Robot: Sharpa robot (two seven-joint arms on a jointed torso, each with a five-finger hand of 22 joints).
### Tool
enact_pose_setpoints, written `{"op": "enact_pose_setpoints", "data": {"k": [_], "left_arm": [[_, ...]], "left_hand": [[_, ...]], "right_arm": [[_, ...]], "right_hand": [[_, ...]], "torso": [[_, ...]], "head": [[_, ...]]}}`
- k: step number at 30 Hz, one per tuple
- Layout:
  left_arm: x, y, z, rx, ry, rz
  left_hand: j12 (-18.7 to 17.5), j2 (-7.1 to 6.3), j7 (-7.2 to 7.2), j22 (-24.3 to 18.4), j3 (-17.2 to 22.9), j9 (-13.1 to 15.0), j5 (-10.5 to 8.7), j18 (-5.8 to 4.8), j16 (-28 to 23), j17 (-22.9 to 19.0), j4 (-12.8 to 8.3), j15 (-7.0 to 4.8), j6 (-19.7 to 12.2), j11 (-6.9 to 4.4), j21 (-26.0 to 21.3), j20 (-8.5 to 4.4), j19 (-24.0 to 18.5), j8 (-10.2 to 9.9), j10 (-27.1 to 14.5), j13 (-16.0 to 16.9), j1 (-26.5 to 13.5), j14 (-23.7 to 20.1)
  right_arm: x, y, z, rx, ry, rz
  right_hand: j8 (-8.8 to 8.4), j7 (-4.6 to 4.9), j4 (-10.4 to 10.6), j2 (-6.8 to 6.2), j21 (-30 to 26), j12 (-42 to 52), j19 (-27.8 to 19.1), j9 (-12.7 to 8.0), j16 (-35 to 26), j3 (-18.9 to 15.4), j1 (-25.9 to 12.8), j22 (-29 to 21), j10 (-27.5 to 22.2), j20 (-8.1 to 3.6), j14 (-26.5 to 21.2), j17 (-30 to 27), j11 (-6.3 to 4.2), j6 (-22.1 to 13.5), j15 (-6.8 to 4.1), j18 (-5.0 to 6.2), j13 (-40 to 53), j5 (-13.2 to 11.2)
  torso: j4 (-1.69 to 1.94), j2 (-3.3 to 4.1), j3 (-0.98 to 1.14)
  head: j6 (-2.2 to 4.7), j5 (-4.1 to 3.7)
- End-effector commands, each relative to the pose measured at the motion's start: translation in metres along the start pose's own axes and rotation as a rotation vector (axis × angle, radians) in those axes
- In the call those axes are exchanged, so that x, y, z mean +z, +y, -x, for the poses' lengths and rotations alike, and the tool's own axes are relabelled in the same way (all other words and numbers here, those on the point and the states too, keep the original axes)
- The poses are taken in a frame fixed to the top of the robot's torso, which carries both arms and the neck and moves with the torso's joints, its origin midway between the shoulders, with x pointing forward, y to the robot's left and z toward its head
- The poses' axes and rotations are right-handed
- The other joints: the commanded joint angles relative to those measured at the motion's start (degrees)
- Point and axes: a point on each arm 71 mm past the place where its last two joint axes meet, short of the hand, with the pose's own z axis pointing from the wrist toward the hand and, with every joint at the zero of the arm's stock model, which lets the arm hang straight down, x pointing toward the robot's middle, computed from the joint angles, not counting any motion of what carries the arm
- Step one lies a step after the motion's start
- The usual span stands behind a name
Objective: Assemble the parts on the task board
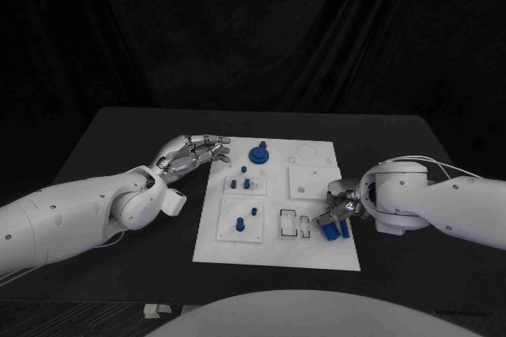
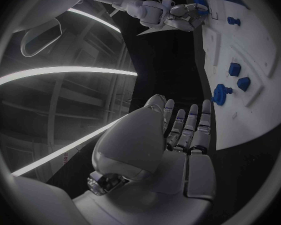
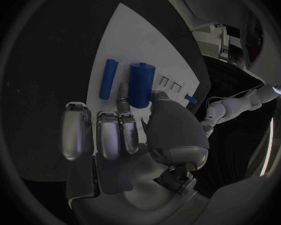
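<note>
The white task board point(image 1: 276, 238) lies mid-table. A round blue knob point(image 1: 259, 156) stands near its far edge, two small blue pieces point(image 1: 240, 183) sit below it, and a blue peg point(image 1: 240, 224) stands in the near-left plate. My left hand point(image 1: 195, 154) hovers at the board's far-left edge, fingers apart and holding nothing; the knob point(image 2: 222, 94) lies just beyond its fingertips point(image 2: 192, 116). My right hand point(image 1: 339, 205) is at the board's right edge. Its thumb and a finger pinch the far end of a thick blue cylinder point(image 3: 141, 84), which lies beside a thin blue cylinder point(image 3: 108, 78).
Rectangular slots point(image 1: 293, 224) are cut in the board just left of the two cylinders. A square inset plate point(image 1: 309, 182) sits above them. Black table point(image 1: 126, 132) surrounds the board on all sides. Small pale scraps point(image 1: 156, 310) lie on the floor beyond the table's near edge.
</note>
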Motion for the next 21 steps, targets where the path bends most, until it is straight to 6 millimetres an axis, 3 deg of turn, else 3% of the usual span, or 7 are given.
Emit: {"op": "enact_pose_setpoints", "data": {"k": [1,4,8,9,14,19,21], "left_arm": [[0.000,0.000,-0.001,-0.013,0.006,-0.010],[0.000,0.000,-0.001,-0.013,0.006,-0.009],[-0.001,0.000,0.000,-0.012,0.004,-0.009],[-0.001,0.000,0.000,-0.012,0.004,-0.008],[-0.001,0.000,0.000,-0.012,0.004,-0.007],[0.001,0.000,-0.002,-0.013,0.006,-0.007],[0.001,0.000,-0.002,-0.014,0.008,-0.007]], "left_hand": [[-0.2,0.05,0.27,-0.1,0.4,0.0,0.04,-0.61,-0.3,-0.1,-0.1,0.13,-0.1,0.15,0.1,0.04,-0.3,-0.1,-0.1,0.1,0.2,-0.2],[-0.2,0.05,0.27,-0.1,0.4,0.0,0.04,-0.61,-0.3,-0.1,-0.1,0.13,-0.1,0.15,0.1,0.04,-0.3,-0.1,-0.1,0.1,0.2,-0.2],[-0.2,0.03,0.30,-0.1,0.5,-0.1,0.03,-0.64,-0.3,-0.1,-0.1,0.18,-0.1,0.26,0.1,0.05,-0.3,-0.1,0.0,0.1,0.2,-0.2],[-0.2,0.03,0.30,-0.1,0.5,-0.1,0.03,-0.64,-0.3,-0.1,-0.1,0.18,-0.1,0.26,0.1,0.05,-0.3,-0.1,0.0,0.1,0.2,-0.2],[-0.2,0.03,0.30,-0.1,0.5,-0.1,0.03,-0.64,-0.3,-0.1,-0.1,0.18,-0.1,0.26,0.1,0.05,-0.3,-0.1,0.0,0.1,0.2,-0.2],[-0.2,0.03,0.30,-0.1,0.5,-0.1,0.03,-0.64,-0.3,-0.1,-0.1,0.18,-0.1,0.26,0.1,0.05,-0.3,-0.1,0.0,0.1,0.2,-0.2],[-0.2,0.01,0.31,-0.1,0.6,-0.1,0.02,-0.66,-0.3,0.0,-0.1,0.20,0.0,0.32,0.1,0.05,-0.3,-0.1,0.0,0.1,0.1,-0.2]], "right_arm": [[-0.001,0.003,-0.001,0.114,-0.041,0.048],[-0.005,0.003,0.000,0.154,-0.067,0.067],[-0.013,0.004,0.007,0.206,-0.104,0.091],[-0.015,0.005,0.010,0.221,-0.112,0.097],[-0.022,0.007,0.017,0.280,-0.134,0.110],[-0.022,0.012,0.017,0.315,-0.089,0.097],[-0.020,0.015,0.017,0.314,-0.064,0.088]], "right_hand": [[1.90,-0.78,-5.2,-0.78,-0.6,0.3,1.4,3.1,-0.3,10.6,0.3,11.5,6.4,-0.64,5.1,10.0,-0.76,-0.4,-0.49,0.01,15.1,3.4],[2.85,-0.88,-5.4,-1.80,-0.8,0.3,1.3,5.1,-0.5,14.0,-0.3,11.5,6.4,-0.71,5.0,9.7,-0.86,-0.7,-0.57,0.03,15.1,3.9],[3.32,-0.95,-5.8,-2.33,-1.1,0.3,1.2,6.1,-0.7,15.6,-0.6,11.4,6.4,-0.74,5.0,9.4,-0.94,-0.9,-0.60,0.11,15.1,3.8],[3.64,-0.97,-5.9,-2.76,-1.2,0.3,1.2,7.0,-0.9,16.5,-1.1,11.3,6.4,-0.77,4.9,9.0,-0.98,-1.0,-0.62,0.14,15.1,2.5],[3.78,-0.99,-6.0,-2.89,-1.4,0.3,1.1,7.5,-1.1,17.1,-1.6,11.3,6.4,-0.77,4.8,8.6,-1.00,-1.1,-0.63,0.17,15.1,1.5],[3.73,-0.90,-5.7,-2.85,-1.7,0.3,1.0,7.8,-1.2,17.5,-2.2,11.2,6.4,-0.76,4.7,8.2,-0.95,-1.4,-0.60,0.23,15.1,1.0],[3.31,-0.69,-5.2,-2.78,-2.5,0.3,0.7,8.0,-1.7,17.8,-3.5,10.9,6.4,-0.67,4.6,7.4,-0.85,-2.0,-0.48,0.41,15.1,-1.2]], "torso": [[-0.03,0.01,0.02],[-0.03,0.01,0.03],[-0.05,-0.03,0.01],[-0.04,-0.01,0.02],[-0.08,-0.02,0.03],[0.11,-0.02,-0.04],[0.10,0.03,-0.04]], "head": [[-0.01,0.07],[-0.01,0.13],[-0.01,0.41],[-0.01,0.44],[-0.01,0.41],[-0.01,0.28],[-0.01,0.12]]}}
